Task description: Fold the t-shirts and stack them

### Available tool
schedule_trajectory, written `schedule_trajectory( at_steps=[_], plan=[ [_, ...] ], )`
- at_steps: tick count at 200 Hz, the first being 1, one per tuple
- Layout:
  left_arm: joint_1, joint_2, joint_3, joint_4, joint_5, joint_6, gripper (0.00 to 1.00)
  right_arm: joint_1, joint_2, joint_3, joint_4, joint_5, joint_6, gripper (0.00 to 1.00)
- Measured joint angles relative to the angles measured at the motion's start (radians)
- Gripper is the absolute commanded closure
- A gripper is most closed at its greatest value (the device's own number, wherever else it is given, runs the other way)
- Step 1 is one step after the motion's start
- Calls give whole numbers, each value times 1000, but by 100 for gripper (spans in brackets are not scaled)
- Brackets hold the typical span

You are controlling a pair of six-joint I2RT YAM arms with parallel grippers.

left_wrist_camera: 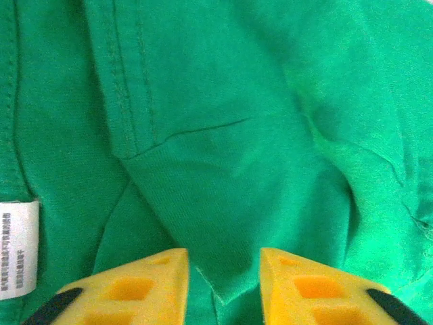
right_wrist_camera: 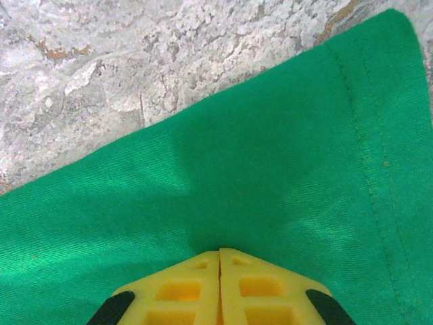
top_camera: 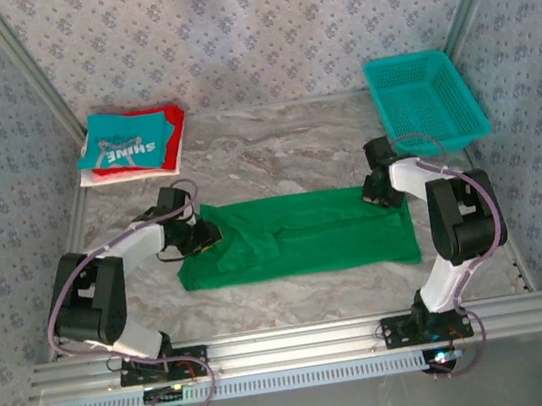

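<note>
Our green shirt (top_camera: 301, 237) lies long side left to right, our left gripper (top_camera: 203, 238) narrowly open over its left end, our right gripper (top_camera: 381, 196) shut on top of its far right corner.

Bright, even light; soft shadow on green t-shirt (right_wrist_camera: 223, 183).

You have one t-shirt (top_camera: 302, 244) spread flat mid-worktop (top_camera: 273, 147), towards the near edge. The folded t-shirt stack (top_camera: 131, 142) sits at the far left corner, the mesh basket (top_camera: 428, 100) at the far right corner.
</note>
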Motion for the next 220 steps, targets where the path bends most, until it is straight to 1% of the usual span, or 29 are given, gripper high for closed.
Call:
schedule_trajectory(
  at_steps=[19, 33, 52, 92, 136, 142, 146, 160, 169, 193, 220],
  plan=[
    [-3, 2, 0, 6, 0, 0, 89, 0, 0, 0, 1, 0, 0, 91],
    [-3, 2, 0, 12, -3, 0, 95, 0, 0, 0, 1, 0, 0, 91],
    [-3, 1, 0, 11, -11, 1, 100, 0, -1, -2, 3, 0, 0, 91],
    [8, -16, 3, -34, -38, 26, 100, -3, -3, -5, 6, 0, 0, 91],
    [77, -29, 28, -99, -53, 73, 100, -6, -10, -16, 18, -1, 0, 91],
    [83, -31, 29, -104, -54, 79, 97, -7, -11, -17, 20, -3, 0, 91],
    [86, -33, 29, -110, -54, 83, 92, -8, -11, -17, 20, -4, 0, 91],
    [89, -37, 29, -129, -58, 95, 72, -12, -11, -18, 21, -8, 0, 91],
    [89, -40, 29, -142, -60, 104, 62, -14, -11, -18, 21, -9, 0, 91],
    [90, -63, 29, -174, -68, 116, 61, -17, -12, -18, 21, -11, 0, 90],
    [91, -117, 38, -200, -72, 115, 61, -18, -13, -19, 20, -11, 0, 85]
  ],
)
